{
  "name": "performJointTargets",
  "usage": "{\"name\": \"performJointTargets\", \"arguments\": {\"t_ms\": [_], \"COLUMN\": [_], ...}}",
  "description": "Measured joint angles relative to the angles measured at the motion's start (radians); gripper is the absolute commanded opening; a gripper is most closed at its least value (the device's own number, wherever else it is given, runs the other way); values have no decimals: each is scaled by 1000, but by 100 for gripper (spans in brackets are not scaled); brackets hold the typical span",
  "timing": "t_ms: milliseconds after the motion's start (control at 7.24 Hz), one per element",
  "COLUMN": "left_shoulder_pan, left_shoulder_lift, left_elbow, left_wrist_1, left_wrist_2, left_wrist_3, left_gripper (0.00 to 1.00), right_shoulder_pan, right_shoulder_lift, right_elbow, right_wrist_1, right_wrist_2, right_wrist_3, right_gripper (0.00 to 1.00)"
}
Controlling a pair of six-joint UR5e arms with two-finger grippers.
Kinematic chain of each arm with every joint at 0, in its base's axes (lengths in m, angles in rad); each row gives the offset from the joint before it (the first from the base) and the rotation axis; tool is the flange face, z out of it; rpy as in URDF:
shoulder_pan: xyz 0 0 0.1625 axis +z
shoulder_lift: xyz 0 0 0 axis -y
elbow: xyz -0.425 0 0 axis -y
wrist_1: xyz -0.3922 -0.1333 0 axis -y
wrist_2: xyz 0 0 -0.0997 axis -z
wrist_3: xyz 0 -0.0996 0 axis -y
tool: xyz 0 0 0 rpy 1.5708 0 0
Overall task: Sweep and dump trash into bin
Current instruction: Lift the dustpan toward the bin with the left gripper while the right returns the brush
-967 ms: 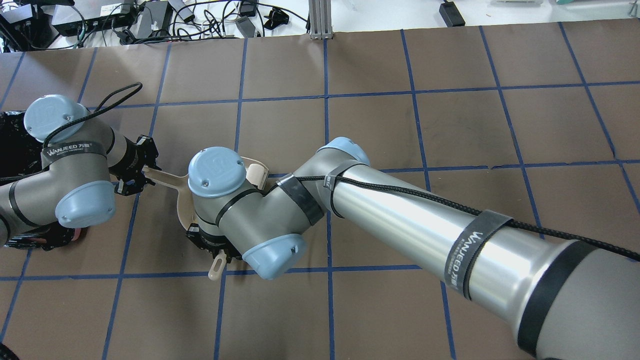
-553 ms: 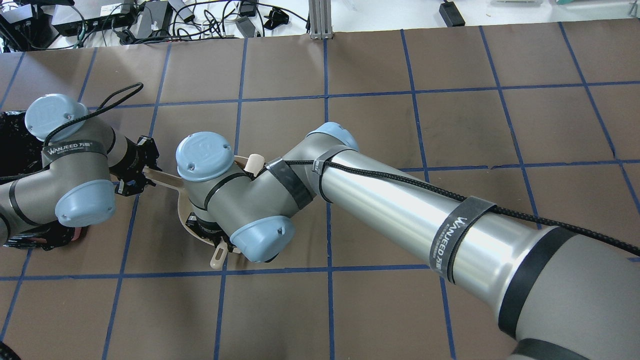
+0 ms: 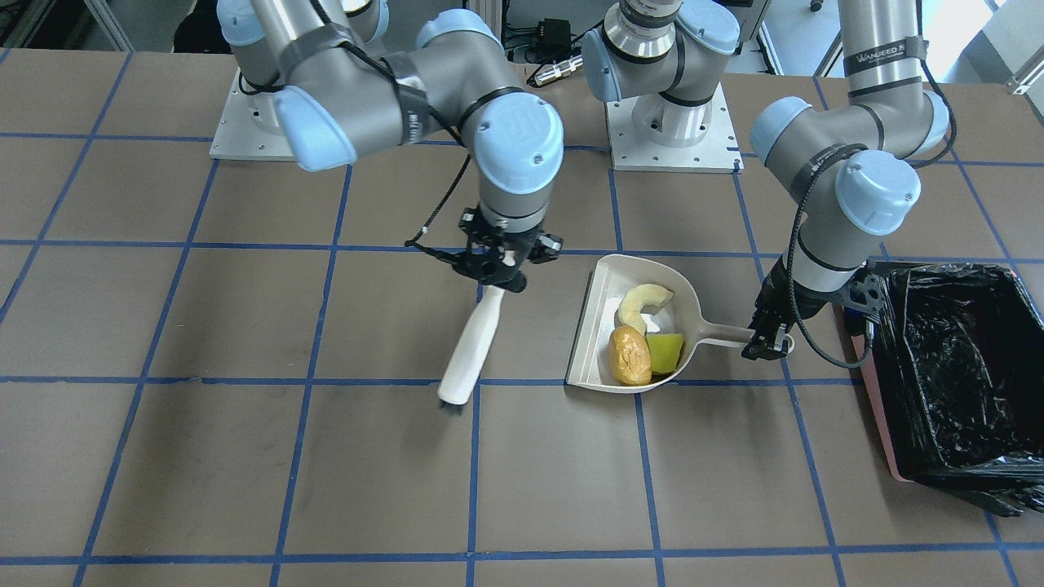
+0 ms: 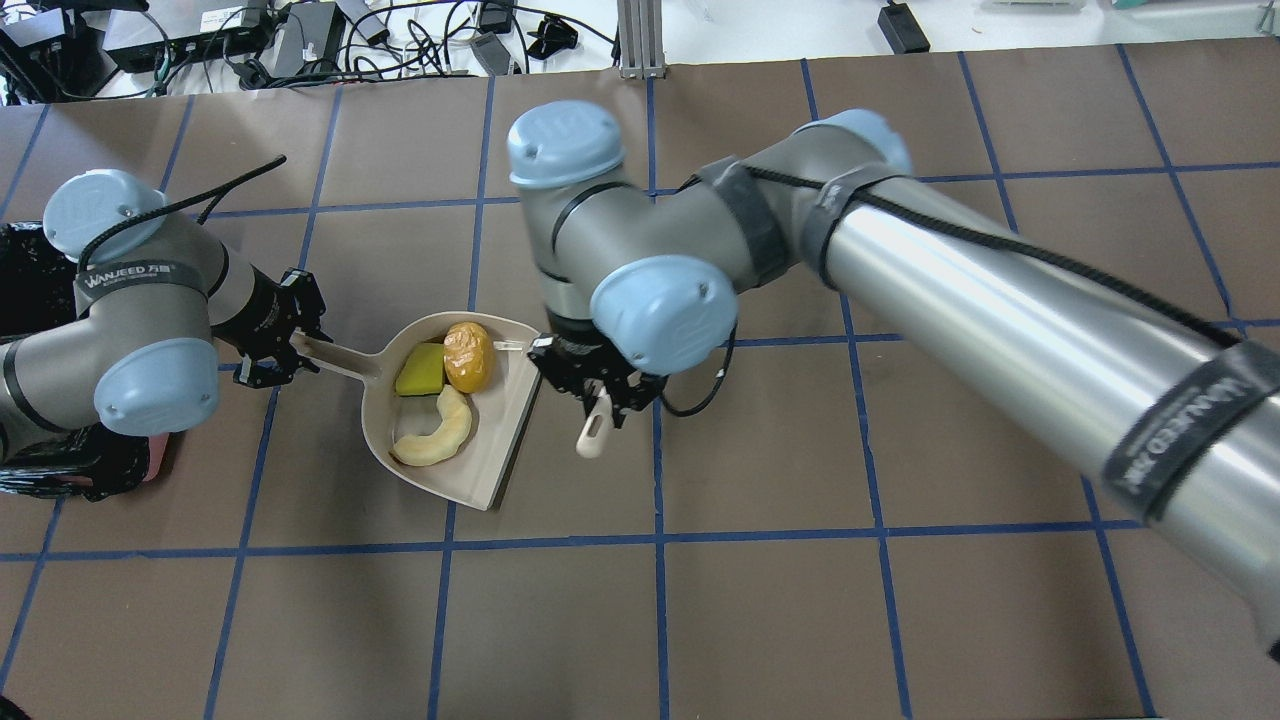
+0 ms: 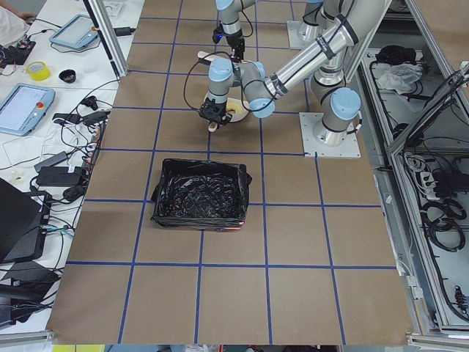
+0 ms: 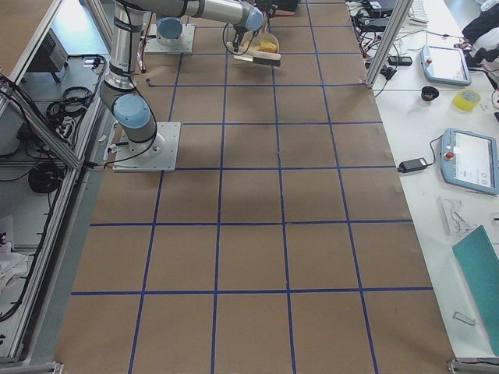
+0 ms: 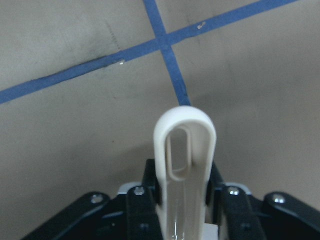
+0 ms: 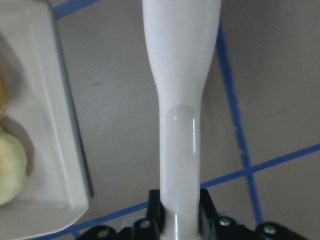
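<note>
Left pincer [image 3: 771,342]: closed on the looped end of the handle of the beige dustpan [image 3: 589,334]. The left wrist view shows the loop clamped between both fingers.

Right pincer [image 3: 499,265]: closed on the upper end of the white handle of the brush [image 3: 473,342]. The brush hangs tilted, with its dark bristle end down at the tabletop [image 3: 245,456]. Contact with the surface cannot be confirmed.

Dustpan: lies low and level on the tabletop, its open lip facing the brush. The brush stands near the lip but apart from it.

Trash: all three items are inside the dustpan.
- Golden-brown potato-like piece [image 3: 630,355]: near the lip, touching the sponge.
- Yellow-green sponge [image 3: 667,352]: toward the handle side, beside the potato-like piece.
- Pale yellow crescent slice [image 3: 640,303]: along the curved rear wall, just beside the other two.

Bin [image 3: 946,367]: a pink container lined with a crinkled black bag. It stands on the tabletop on the robot's left of the dustpan. The left pincer and wrist are between the dustpan and the bin.
</note>
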Motion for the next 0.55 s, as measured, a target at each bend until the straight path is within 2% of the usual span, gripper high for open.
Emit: {"name": "performJointTargets", "arguments": {"t_ms": [276, 415, 553], "left_shoulder_pan": [9, 15, 28], "left_shoulder_lift": [-9, -18, -25], "left_elbow": [211, 319, 395], "left_wrist_1": [-281, -385, -432], "left_wrist_2": [-19, -33, -43], "left_wrist_3": [29, 76, 115], "left_gripper": [0, 0, 0], "right_shoulder_pan": [-211, -320, -423], "right_shoulder_lift": [-23, -21, -13], "right_elbow": [2, 3, 6], "right_wrist_1": [59, 59, 50], "right_wrist_2": [-68, -95, -137], "right_wrist_3": [-257, -395, -519], "right_gripper": [0, 0, 0]}}
